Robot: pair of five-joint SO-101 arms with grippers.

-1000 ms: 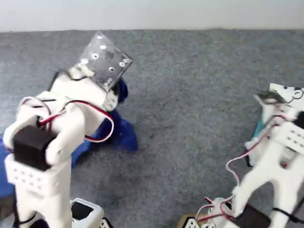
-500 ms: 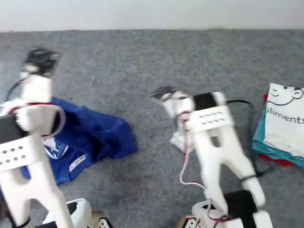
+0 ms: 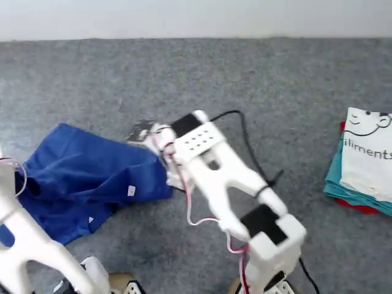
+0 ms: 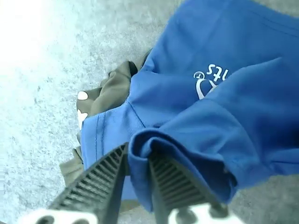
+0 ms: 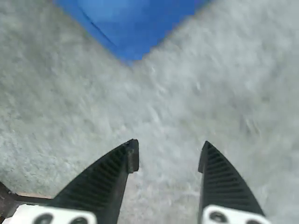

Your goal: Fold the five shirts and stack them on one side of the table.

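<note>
A blue shirt (image 3: 92, 174) lies crumpled on the grey carpet at the left. My left gripper (image 4: 140, 150) is shut on a fold of the blue shirt (image 4: 210, 107); an olive garment (image 4: 110, 91) peeks out from under it. The left arm (image 3: 21, 236) stands at the front left corner. My right arm stretches across the middle, and its gripper (image 3: 144, 131) sits at the shirt's right edge. Seen from the right wrist, the right gripper (image 5: 169, 154) is open over bare carpet, with a corner of the blue shirt (image 5: 135, 23) just ahead.
A stack of folded shirts (image 3: 364, 162) sits at the right edge: white on top, teal and red below. Grey carpet (image 3: 275, 92) covers the table; a pale wall runs along the far edge. The right arm's cable (image 3: 254, 162) loops over the middle.
The right arm has swung from the stack at the right across to the blue shirt's right edge. The left arm has drawn back to the front left, and the blue shirt has shifted and spread.
</note>
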